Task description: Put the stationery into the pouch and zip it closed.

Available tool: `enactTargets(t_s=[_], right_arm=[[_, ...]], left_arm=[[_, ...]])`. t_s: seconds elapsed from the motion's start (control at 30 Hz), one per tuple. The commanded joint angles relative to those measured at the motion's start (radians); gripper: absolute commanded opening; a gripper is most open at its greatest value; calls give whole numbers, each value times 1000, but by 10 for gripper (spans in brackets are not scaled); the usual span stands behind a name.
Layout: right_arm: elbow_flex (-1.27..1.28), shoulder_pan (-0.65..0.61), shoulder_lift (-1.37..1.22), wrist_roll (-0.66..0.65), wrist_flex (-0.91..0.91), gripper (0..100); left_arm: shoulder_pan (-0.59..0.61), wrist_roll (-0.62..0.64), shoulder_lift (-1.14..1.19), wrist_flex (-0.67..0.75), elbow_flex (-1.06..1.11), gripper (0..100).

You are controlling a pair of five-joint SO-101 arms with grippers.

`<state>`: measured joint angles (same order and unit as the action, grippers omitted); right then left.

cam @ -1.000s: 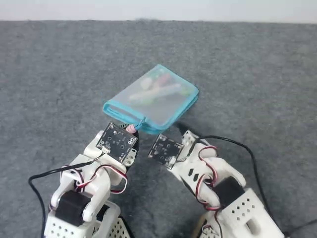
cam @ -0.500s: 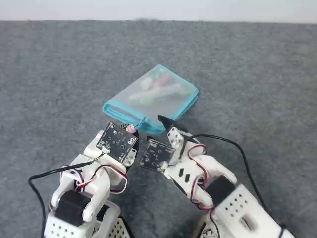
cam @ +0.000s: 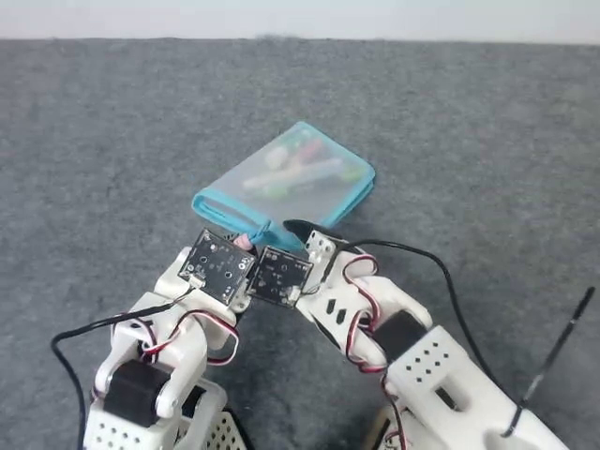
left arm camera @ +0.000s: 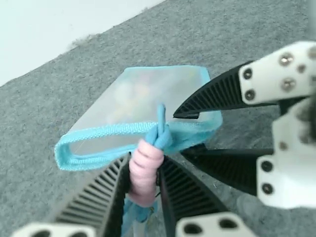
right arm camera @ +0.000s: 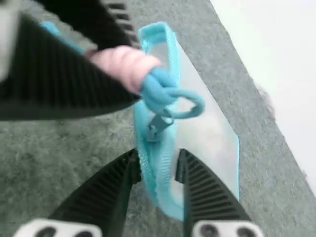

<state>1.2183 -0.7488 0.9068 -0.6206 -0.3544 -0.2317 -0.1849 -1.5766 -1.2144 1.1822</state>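
A translucent pouch [cam: 281, 186] with turquoise trim lies on the grey mat, with colourful stationery [cam: 298, 167] inside it. Its zip edge [right arm camera: 155, 168] faces both arms. My left gripper [left arm camera: 145, 160] is shut on the pink zipper pull [left arm camera: 144, 170], which hangs from a blue cord knot [left arm camera: 159, 136]; in the high view that gripper [cam: 246, 242] sits at the pouch's near corner. My right gripper [right arm camera: 157, 152] is open, one finger on each side of the zip edge, just beyond the slider [right arm camera: 157, 126]. It stands close beside the left gripper [cam: 286, 230].
Grey carpet-like mat [cam: 487, 141] extends around the pouch on all sides. A pale wall strip [cam: 300, 19] runs along the far edge. Black cables [cam: 450, 281] trail from the right arm. The two wrists nearly touch in front of the pouch.
The right arm swung left and forward until its fingers came around the pouch's zip edge next to the left gripper. The left arm stayed put, holding the pull.
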Motion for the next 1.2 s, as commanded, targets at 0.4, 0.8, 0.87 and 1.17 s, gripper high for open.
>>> enactTargets(t_s=[0.4,0.8,0.87,1.17], right_arm=[[-55,82,-148,-5,108,165],[-190,73,-262,71,130,2],[-183,76,-248,74,61,7],[-40,91,-27,35,-122,6]], left_arm=[[5,-12,-21,-8,-88,10],[17,-14,-26,-3,-73,10],[71,-17,-29,11,-50,10],[391,-66,-29,245,139,11]])
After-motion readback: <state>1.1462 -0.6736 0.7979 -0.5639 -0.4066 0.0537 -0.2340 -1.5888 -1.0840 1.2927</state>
